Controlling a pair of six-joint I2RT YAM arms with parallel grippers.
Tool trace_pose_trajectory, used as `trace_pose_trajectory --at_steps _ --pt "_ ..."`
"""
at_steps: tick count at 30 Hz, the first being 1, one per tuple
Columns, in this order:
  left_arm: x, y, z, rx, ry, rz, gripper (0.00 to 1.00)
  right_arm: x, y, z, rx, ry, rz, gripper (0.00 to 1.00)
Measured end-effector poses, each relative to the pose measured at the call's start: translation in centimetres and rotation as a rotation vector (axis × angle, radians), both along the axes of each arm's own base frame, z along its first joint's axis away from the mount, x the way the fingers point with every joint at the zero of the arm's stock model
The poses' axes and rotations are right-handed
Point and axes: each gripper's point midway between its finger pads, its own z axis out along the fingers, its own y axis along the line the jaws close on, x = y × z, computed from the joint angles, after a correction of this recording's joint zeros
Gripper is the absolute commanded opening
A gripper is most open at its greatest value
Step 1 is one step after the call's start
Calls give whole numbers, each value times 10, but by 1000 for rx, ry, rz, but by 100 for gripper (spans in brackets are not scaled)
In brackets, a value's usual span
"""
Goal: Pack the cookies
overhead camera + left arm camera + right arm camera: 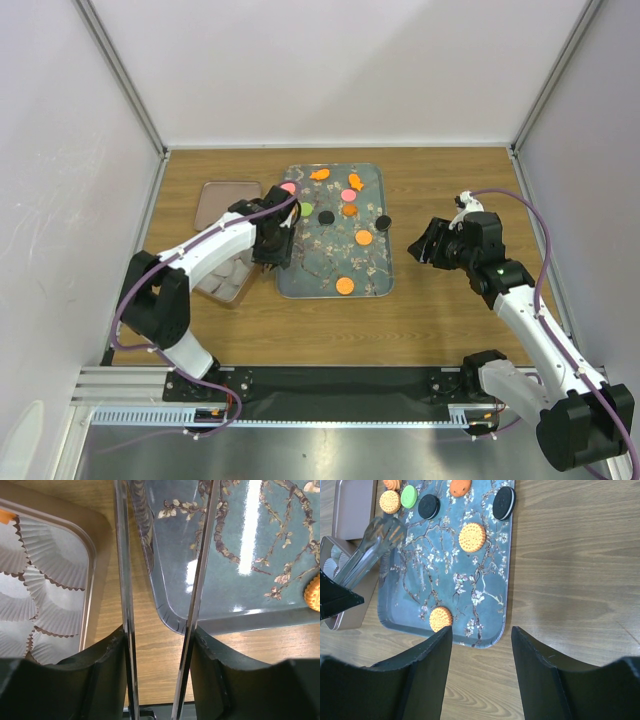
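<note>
Several cookies lie on the blue floral tray (300,280): round orange ones (345,285) (472,536), black ones (382,222) (428,506), a green one (409,496), pink ones (348,195) and orange fish shapes (320,174). My left gripper (273,246) (157,635) holds metal tongs (125,580) (370,550). The tong blades stand apart with nothing between them, over the tray's left edge. My right gripper (425,243) (481,630) hangs open and empty over the wood just right of the tray.
A square metal tin (232,290) (92,555) lined with white paper cups (50,570) stands left of the tray, under my left arm. Its brownish-pink lid (222,200) (352,505) lies behind it. White walls close in the table on three sides.
</note>
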Motion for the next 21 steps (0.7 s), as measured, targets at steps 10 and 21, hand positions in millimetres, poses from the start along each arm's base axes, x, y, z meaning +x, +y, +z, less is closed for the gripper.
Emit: trace_pose_trajectory --at_steps 10,21 --pt "-5 -1 -5 -4 23 -12 45 0 0 0 0 0 0 57" --pt "-7 -2 -2 -18 23 -34 38 0 0 0 0 0 0 57"
